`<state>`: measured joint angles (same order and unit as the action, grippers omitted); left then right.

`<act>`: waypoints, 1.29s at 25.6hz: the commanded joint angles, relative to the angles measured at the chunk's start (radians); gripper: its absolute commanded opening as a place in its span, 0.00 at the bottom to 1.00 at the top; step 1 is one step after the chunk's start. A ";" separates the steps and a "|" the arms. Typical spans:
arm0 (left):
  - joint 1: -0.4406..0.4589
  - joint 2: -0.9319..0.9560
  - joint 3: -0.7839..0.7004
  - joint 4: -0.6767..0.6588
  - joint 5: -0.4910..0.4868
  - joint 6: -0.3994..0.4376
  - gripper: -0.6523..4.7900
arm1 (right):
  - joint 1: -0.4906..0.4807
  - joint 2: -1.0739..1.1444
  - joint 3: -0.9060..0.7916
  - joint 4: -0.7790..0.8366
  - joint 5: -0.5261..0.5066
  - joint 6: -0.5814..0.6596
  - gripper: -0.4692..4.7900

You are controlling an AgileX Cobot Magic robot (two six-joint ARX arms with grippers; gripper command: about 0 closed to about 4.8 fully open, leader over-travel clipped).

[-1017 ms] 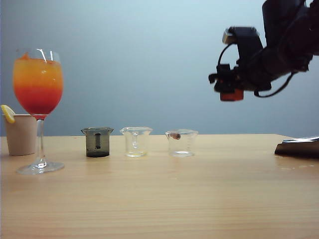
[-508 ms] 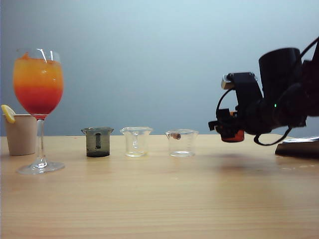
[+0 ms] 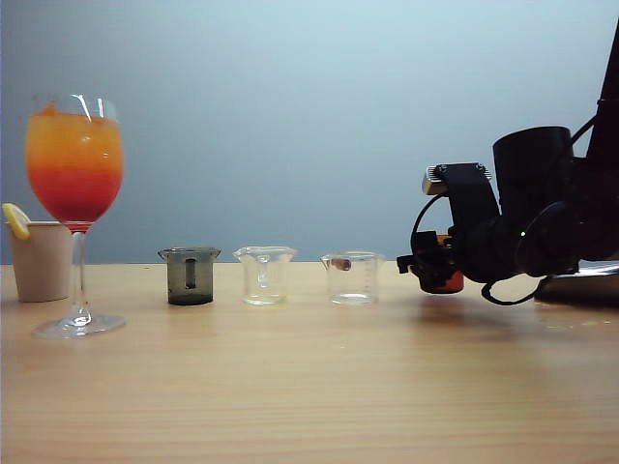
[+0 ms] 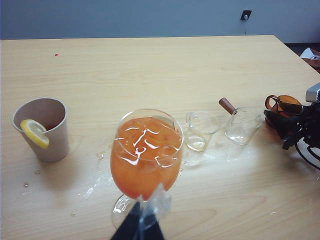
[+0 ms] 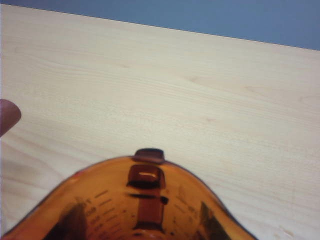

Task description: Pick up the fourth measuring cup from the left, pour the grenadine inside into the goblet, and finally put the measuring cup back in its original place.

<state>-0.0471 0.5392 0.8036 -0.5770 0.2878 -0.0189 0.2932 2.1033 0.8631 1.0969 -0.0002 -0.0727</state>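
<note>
Right pincer (image 3: 437,274), clamped on amber cup (image 3: 444,281), drops from high to just above surface (image 3: 309,387), right of clear cups. Goblet (image 3: 74,159) already layered red: return step. Left pincer (image 4: 137,226) shut and empty, well above the table.

Bare table (image 3: 319,387) lies before the cup row (image 3: 263,275); the goblet (image 3: 74,193) blocks its left end.

My exterior camera sits low at the worktop's (image 3: 309,387) near edge, looking level across it. My left wrist camera looks down from in front of the goblet (image 4: 146,155), sharing it with the exterior. My right wrist camera hugs the fourth measuring cup (image 5: 135,210), very close.
</note>
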 commanded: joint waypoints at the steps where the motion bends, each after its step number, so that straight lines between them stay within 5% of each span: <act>1: 0.000 -0.001 0.000 0.009 0.005 0.000 0.11 | -0.002 0.002 0.023 -0.008 -0.002 0.002 0.09; 9: 0.000 -0.002 0.000 0.008 0.005 0.000 0.11 | -0.002 0.049 0.052 -0.020 -0.002 0.003 0.09; 10: 0.000 -0.002 0.000 0.008 0.005 0.000 0.11 | -0.002 0.049 0.052 -0.027 -0.002 0.008 0.16; 11: 0.000 -0.002 0.000 0.008 0.005 0.000 0.11 | -0.002 0.048 0.052 -0.027 -0.002 0.022 0.33; 12: 0.000 -0.002 0.000 0.008 0.005 0.000 0.11 | -0.002 0.048 0.052 -0.023 -0.002 0.029 0.66; 13: 0.000 -0.002 0.000 0.009 0.005 0.000 0.11 | -0.002 0.048 0.052 -0.023 -0.002 0.034 0.84; 17: 0.000 -0.002 0.000 0.009 0.005 0.000 0.11 | -0.002 0.047 0.051 -0.023 -0.011 0.052 1.00; 33: 0.000 -0.001 0.000 0.009 0.005 -0.001 0.11 | -0.002 -0.072 0.018 -0.195 -0.116 0.084 1.00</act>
<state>-0.0471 0.5392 0.8036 -0.5777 0.2878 -0.0193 0.2897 2.0430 0.8780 0.8864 -0.1028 0.0074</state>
